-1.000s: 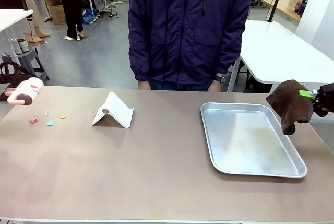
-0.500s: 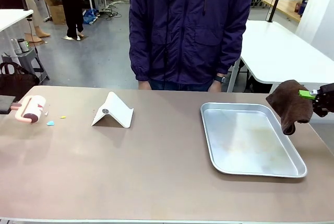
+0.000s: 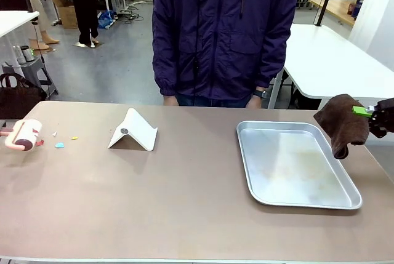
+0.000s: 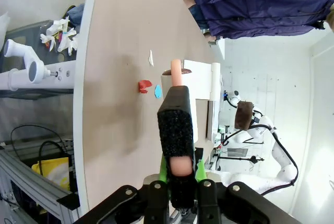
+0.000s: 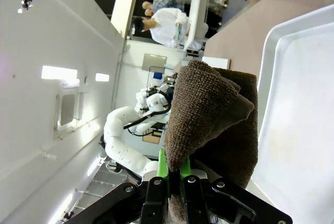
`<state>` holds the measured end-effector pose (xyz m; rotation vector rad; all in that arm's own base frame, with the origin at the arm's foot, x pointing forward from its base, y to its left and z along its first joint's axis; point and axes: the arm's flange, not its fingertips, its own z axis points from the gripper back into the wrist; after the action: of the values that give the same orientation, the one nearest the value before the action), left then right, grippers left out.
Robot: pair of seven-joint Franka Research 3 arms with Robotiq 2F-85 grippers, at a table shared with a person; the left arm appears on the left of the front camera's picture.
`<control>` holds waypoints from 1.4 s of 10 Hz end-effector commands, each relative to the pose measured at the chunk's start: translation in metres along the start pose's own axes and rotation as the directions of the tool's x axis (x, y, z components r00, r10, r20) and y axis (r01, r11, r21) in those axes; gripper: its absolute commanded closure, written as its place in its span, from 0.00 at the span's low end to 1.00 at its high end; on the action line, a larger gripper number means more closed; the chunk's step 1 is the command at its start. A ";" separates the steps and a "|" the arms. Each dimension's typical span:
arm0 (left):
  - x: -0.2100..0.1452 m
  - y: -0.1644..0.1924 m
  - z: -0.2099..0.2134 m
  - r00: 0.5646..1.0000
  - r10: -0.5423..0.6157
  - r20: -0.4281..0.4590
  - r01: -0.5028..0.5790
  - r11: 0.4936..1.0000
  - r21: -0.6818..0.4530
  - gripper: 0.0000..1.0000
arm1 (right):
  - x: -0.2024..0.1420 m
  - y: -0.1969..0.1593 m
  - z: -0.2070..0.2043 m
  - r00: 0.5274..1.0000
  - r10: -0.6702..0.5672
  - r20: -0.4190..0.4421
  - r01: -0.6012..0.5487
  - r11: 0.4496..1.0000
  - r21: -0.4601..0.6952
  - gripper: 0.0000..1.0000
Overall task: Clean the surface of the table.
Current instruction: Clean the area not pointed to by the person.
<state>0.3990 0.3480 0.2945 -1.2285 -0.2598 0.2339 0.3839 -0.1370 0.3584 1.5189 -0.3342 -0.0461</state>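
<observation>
At far left of frame: pink lint roller low over the tabletop, handle end running out toward the left edge.
Left pincer: clamped together on the roller's dark grey handle, which runs straight along the fingers.
Debris: red scrap just beside the roller drum, can't tell if touching; blue scrap, yellow scrap and white sliver close by, all toward frame right of the roller.
Key relation: scraps lie to frame right of the drum, so the roll likely has to go rightward; left arm is far nearer, right arm well apart.
Task thing: tabletop spans the whole lower frame, matte brown-taupe, smooth, thin pale edge.
Right pincer: shut on a brown terry cloth, held up at far right beside the tray's upper right corner.
Tray: shiny metal, rectangular, rounded corners, raised rim, right half of frame.
Stand: white folded sheet, tent-shaped, upper centre-left.
Textures: roller drum pale and sticky-looking; cloth soft, nubby, draped; scraps tiny, flat.
Person: dark purple jacket, upper centre, behind the far edge.
</observation>
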 end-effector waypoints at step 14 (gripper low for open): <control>0.004 0.003 -0.027 0.996 -0.085 0.027 0.075 0.960 0.270 0.80 | 0.001 0.003 0.001 1.000 0.018 -0.006 -0.018 1.000 0.016 0.91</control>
<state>0.4209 0.3376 0.2933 -1.0268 -0.3076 0.2255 0.3839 -0.1370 0.3584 1.5191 -0.3342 -0.0461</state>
